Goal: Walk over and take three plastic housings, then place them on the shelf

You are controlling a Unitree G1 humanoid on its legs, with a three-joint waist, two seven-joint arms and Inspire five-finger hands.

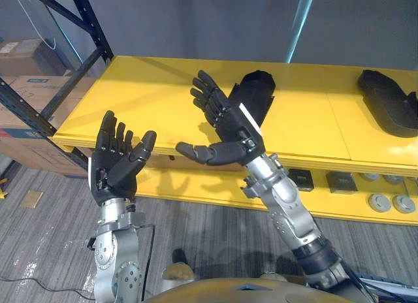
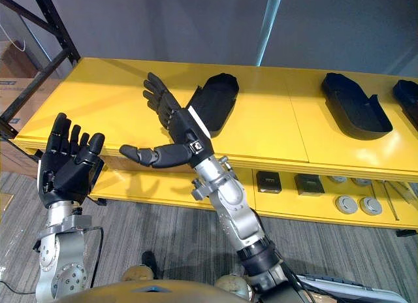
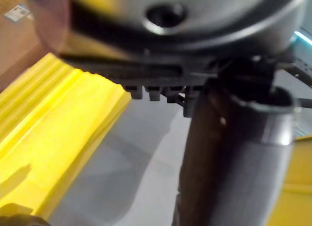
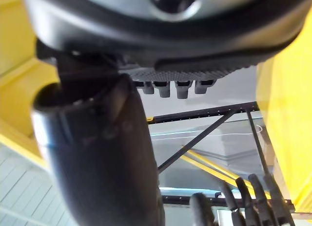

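Left hand (image 2: 65,166): nearest, at the left, raised in front of the shelf's near edge. Fingers straight and spread, nothing in it.
Right hand (image 2: 183,130): a little farther in, reaching over the near edge of the shelf (image 2: 111,94). Fingers straight and fanned, thumb stuck out to the left, palm empty.
First housing (image 2: 219,97): black shell lying on the yellow top board just behind the right hand. The hand covers its near end, but only from view: it is well above, and they do not touch.
Second housing (image 2: 356,107): on the same board, well to the right.
Third housing (image 2: 408,94): at the far right edge, partly cut off.
Lower shelf: small dark square parts (image 2: 269,181) and grey round parts (image 2: 358,204), not part of the task.
Step, as judged: three housings lie on the shelf and both hands are bare, so placing looks done or nearly so.
Doing it well: draw the right hand straight back toward the near side with the fingers kept flat. Avoid dipping low, where the knuckles could nudge the first housing, and keep the thumb clear of the shelf lip.
Risk: a brush could skate the light shell along the smooth board.
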